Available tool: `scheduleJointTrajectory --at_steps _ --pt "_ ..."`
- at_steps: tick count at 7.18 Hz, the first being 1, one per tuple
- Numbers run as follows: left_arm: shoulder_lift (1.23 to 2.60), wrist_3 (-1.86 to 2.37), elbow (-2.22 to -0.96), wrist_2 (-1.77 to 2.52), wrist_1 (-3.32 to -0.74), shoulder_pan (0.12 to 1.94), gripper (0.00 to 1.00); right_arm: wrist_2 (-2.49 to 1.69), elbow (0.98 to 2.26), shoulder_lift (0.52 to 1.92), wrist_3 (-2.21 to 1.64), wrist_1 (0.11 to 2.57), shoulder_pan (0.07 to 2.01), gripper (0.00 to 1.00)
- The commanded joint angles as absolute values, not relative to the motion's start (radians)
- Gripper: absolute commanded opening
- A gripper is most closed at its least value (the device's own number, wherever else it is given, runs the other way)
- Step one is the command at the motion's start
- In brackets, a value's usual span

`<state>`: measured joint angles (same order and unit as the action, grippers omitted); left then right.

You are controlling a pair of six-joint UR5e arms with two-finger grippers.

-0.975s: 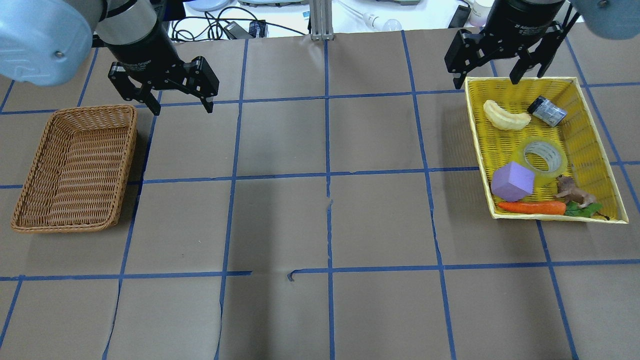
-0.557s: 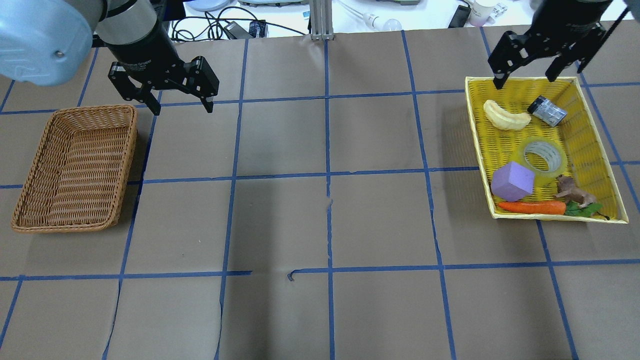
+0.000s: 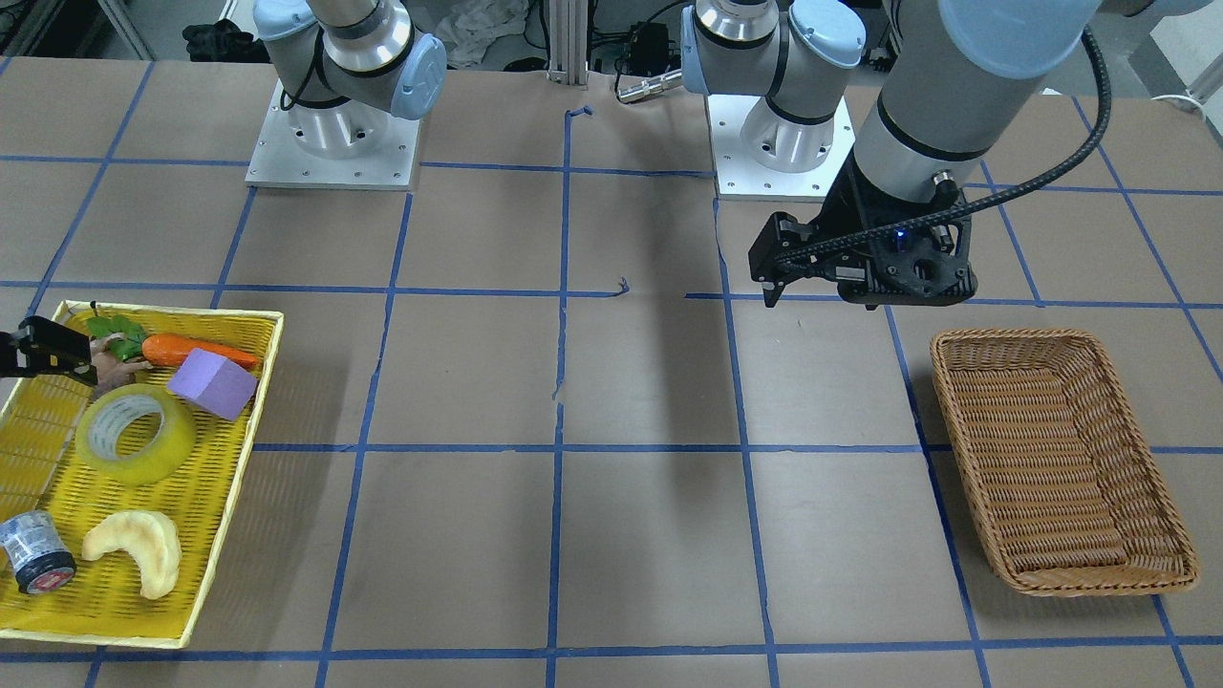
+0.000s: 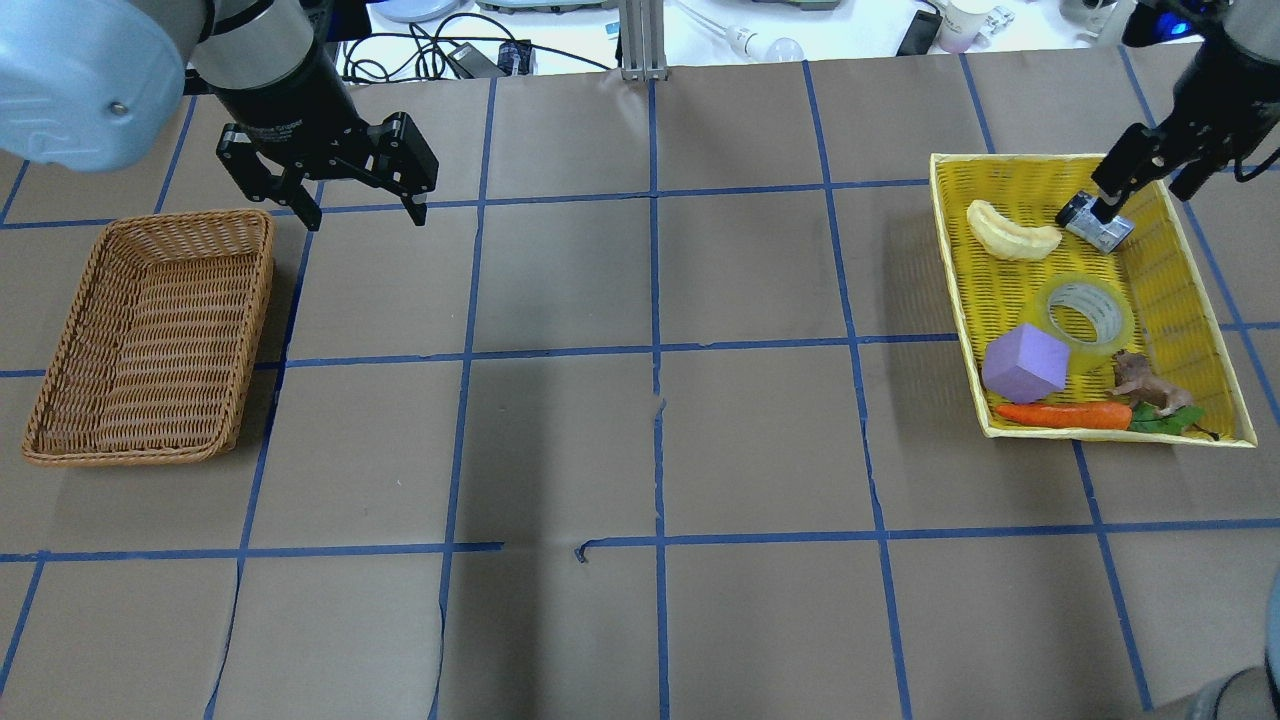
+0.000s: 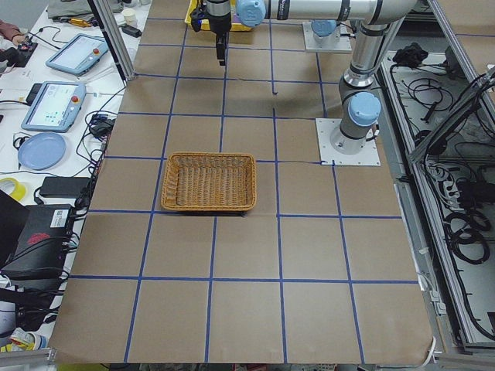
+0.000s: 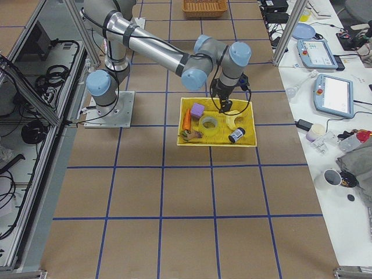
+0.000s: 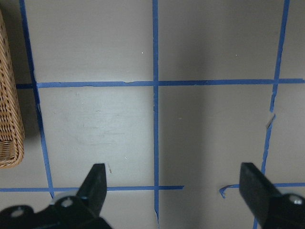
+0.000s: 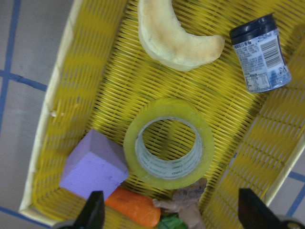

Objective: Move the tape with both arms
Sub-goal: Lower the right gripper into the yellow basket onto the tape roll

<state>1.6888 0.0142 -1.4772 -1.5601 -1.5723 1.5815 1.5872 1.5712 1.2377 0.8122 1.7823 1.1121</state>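
Observation:
The tape [image 4: 1090, 312] lies flat in the yellow basket [image 4: 1170, 290], between a purple block and a grey cylinder. It also shows in the front view [image 3: 136, 435] and the right wrist view [image 8: 169, 143]. My right gripper [image 4: 1145, 195] is open and empty above the basket's far right part. In its wrist view the right gripper [image 8: 174, 214] looks down on the tape. My left gripper [image 4: 360, 210] is open and empty, hovering beside the right side of the wicker basket [image 4: 255, 330]. The left wrist view shows the left gripper [image 7: 174, 186] over bare table.
The yellow basket also holds a pale crescent toy [image 4: 1010, 235], a grey cylinder [image 4: 1100, 228], a purple block [image 4: 1022, 362], a carrot [image 4: 1062, 414] and a small animal figure [image 4: 1145, 385]. The wicker basket holds nothing. Brown paper with blue tape lines covers the table.
My right gripper has moved to the right along the yellow basket's far edge and turned, and now hangs over the basket's far right part. The left arm has not moved.

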Motion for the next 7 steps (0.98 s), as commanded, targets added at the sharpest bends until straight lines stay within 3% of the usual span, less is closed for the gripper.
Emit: scheduleJointTrajectory --at_steps 1,2,3,6,7 --pt "1.689 0.015 -1.477 -1.559 -1.572 1.583 1.00 1.591 1.746 1.175 0.915 2.068 1.071 0.98" --pt "1.689 0.015 -1.482 -1.559 -1.572 1.585 1.00 1.589 1.761 1.155 0.932 2.106 1.060 0.95" --pt "1.689 0.015 -1.482 -1.559 -1.572 1.585 1.00 1.591 1.761 1.143 0.945 2.106 1.058 0.85" --pt "1.689 0.015 -1.483 -1.557 -1.569 1.585 1.00 1.614 1.756 1.140 0.945 2.106 1.057 0.13" --pt "1.689 0.015 -1.483 -1.557 -1.569 1.586 1.00 1.614 1.756 1.140 0.943 2.106 1.058 0.00"
